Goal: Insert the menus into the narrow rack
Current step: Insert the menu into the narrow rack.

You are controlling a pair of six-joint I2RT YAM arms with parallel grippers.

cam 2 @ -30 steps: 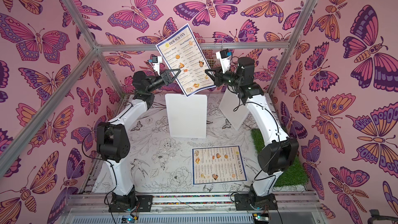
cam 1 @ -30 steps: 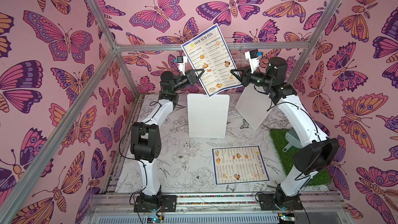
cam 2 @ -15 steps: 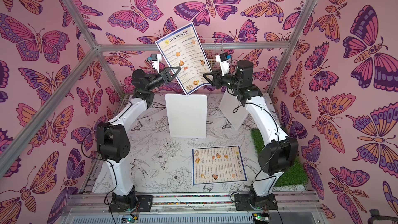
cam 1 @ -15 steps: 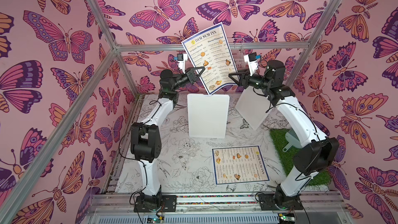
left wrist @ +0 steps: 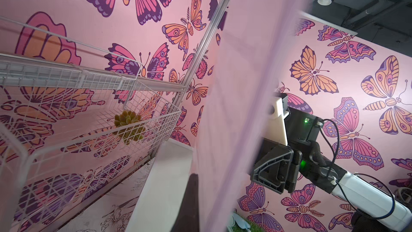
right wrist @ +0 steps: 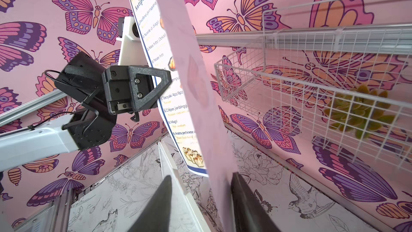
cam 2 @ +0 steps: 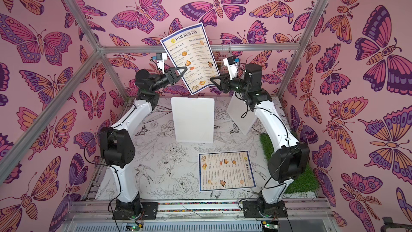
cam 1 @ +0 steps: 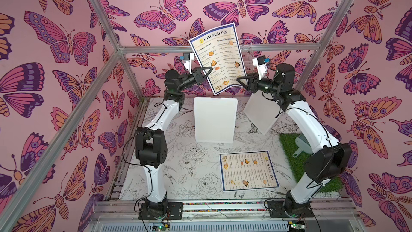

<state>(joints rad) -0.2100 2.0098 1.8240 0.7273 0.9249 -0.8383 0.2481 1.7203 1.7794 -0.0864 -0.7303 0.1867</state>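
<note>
1. Pinching the raised menu (cam 1: 219,56) by its left edge, the left gripper (cam 1: 210,69) is clamped tight on it.
2. The raised menu hangs upright, slightly curled, high above the table (cam 1: 178,175), close in front of the wire rack (right wrist: 267,76).
3. The right gripper (cam 1: 239,79) has its jaws parted, the sheet's right edge between them.
4. The second menu (cam 1: 248,171) lies flat on the table, toward the front right.

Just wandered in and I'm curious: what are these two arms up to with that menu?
The left gripper is pinching a raised menu by its side edge, holding it up near the wire rack on the back wall. The right gripper sits at the menu's opposite edge, jaws open around the sheet, not clamping it. A second menu lies flat on the table. Neither is in the rack yet.
</note>
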